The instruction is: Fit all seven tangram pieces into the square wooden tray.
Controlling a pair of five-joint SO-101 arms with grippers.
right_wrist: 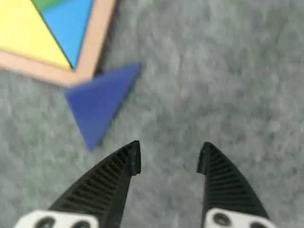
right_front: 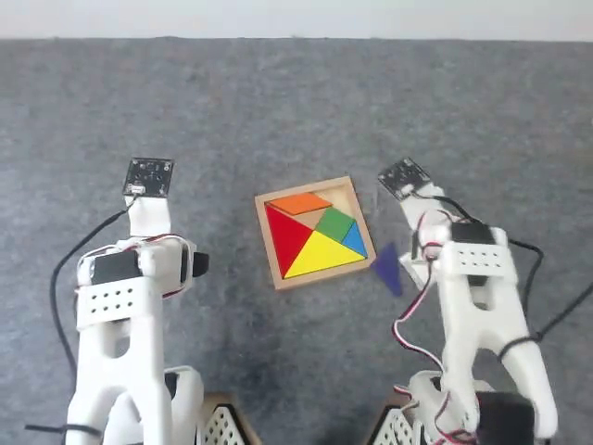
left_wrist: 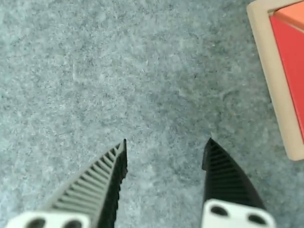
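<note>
Purple triangle (right_front: 387,267) lies on open tabletop (right_front: 278,102) beside the tray's (right_front: 324,272) lower-right corner, right gripper (right_wrist: 168,154) hovering spread nearby, left gripper (left_wrist: 166,152) spread at frame left.

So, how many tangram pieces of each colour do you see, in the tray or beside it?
Orange piece: 1
Red piece: 1
Green piece: 1
Yellow piece: 1
Light blue piece: 1
Brown piece: 1
Dark blue piece, outside the tray: 1
Total: 7

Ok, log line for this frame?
dark blue triangle outside square wooden tray | left gripper open | right gripper open
</note>
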